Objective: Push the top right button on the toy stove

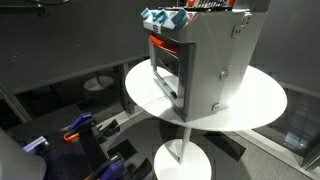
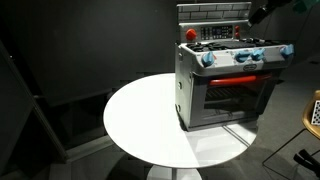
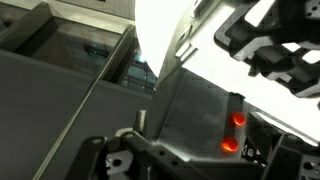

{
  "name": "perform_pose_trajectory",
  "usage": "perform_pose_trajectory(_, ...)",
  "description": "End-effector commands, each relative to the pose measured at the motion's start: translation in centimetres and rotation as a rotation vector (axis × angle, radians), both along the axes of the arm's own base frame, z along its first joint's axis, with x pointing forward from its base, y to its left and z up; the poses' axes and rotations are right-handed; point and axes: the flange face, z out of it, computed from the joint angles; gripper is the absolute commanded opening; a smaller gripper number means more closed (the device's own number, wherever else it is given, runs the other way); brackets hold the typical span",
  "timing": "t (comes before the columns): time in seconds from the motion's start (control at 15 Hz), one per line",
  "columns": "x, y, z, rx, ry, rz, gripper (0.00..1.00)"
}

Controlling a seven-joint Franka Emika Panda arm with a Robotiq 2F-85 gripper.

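The toy stove (image 1: 205,60) is a silver-grey box with a dark-windowed door, an orange-red strip and blue knobs. It stands on a round white table, and both exterior views show it (image 2: 228,85). My gripper (image 2: 258,14) hangs above the stove's back right corner, close to its top panel. In an exterior view it shows only as dark parts at the top edge (image 1: 213,5). The wrist view shows dark gripper parts (image 3: 275,50) over a grey stove surface (image 3: 190,110) with two glowing orange-red spots. I cannot tell whether the jaws are open or shut.
The round white table (image 1: 262,100) (image 2: 140,120) stands on a pedestal with a round base (image 1: 180,162). Purple and orange items (image 1: 80,130) lie on the dark floor beside it. A tan chair (image 2: 313,112) stands at the edge of an exterior view.
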Motion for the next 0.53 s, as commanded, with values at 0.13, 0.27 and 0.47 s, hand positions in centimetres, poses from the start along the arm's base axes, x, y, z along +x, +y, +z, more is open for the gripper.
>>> perform_pose_trajectory(0.13,-4.8,0.2,1.4,0.093,0.075,-0.001,1.00)
perform_pose_trajectory(0.27,-6.3,0.2,1.6,0.141,0.119,0.011,1.00)
perform_pose_trajectory(0.47,-8.7,0.1,2.6,0.178,0.187,0.014,1.00)
